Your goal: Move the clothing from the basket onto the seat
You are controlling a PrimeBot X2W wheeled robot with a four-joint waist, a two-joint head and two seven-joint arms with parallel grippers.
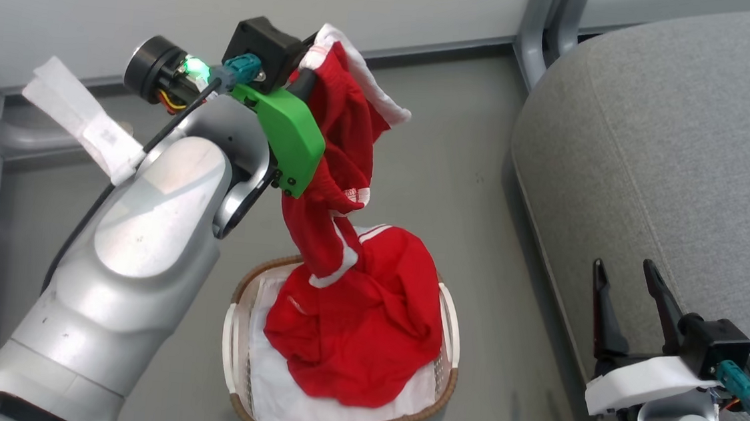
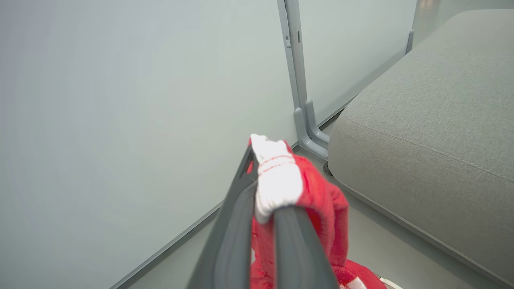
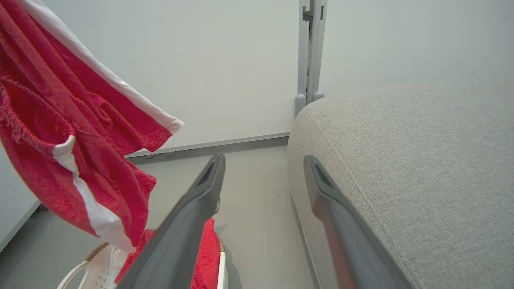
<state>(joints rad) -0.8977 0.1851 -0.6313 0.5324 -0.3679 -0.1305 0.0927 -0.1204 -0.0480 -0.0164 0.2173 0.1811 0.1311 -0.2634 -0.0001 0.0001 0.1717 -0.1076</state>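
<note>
The red clothing (image 1: 348, 302) hangs from my raised left gripper (image 1: 307, 54), which is shut on its white-edged top. Its lower part hangs above the basket (image 1: 446, 370) on the floor. In the left wrist view the dark fingers (image 2: 237, 208) pinch the clothing (image 2: 317, 192) at its white trim. The right wrist view has the hanging clothing (image 3: 60, 132) at the left and the basket (image 3: 80, 273) at the bottom. My right gripper (image 1: 627, 284) stands open and empty beside the grey seat (image 1: 675, 140). The seat (image 3: 401, 160) fills the right side, with the right gripper (image 3: 263, 172) open before it.
A white sheet (image 1: 280, 390) lines the basket. A grey wall post (image 1: 544, 23) stands between the pale wall and the seat. Bare grey floor (image 1: 452, 170) lies between basket and seat.
</note>
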